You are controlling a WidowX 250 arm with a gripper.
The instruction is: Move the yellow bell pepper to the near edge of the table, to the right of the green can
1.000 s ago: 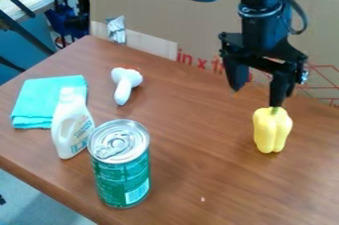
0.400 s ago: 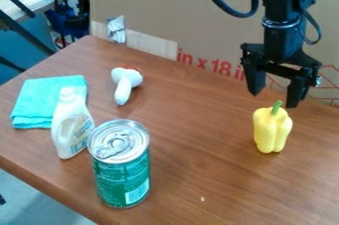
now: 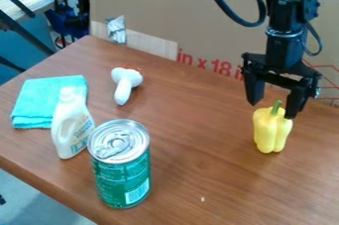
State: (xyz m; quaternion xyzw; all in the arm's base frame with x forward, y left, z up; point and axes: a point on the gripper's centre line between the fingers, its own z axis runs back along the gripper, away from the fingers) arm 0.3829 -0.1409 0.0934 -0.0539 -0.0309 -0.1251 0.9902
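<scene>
Fingers (image 3: 254, 90) near pepper (image 3: 271, 132); can (image 3: 122, 169) closed

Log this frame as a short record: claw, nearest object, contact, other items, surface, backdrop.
claw: open, hanging over the table's right side in the view
nearest object: yellow pepper, upright, stem up
contact: cannot tell
held: nothing
other items: green can, upright; white bottle beside it; folded teal cloth partly behind the bottle; white round-headed object, lying down
surface: brown wooden table
backdrop: cardboard with red print
</scene>
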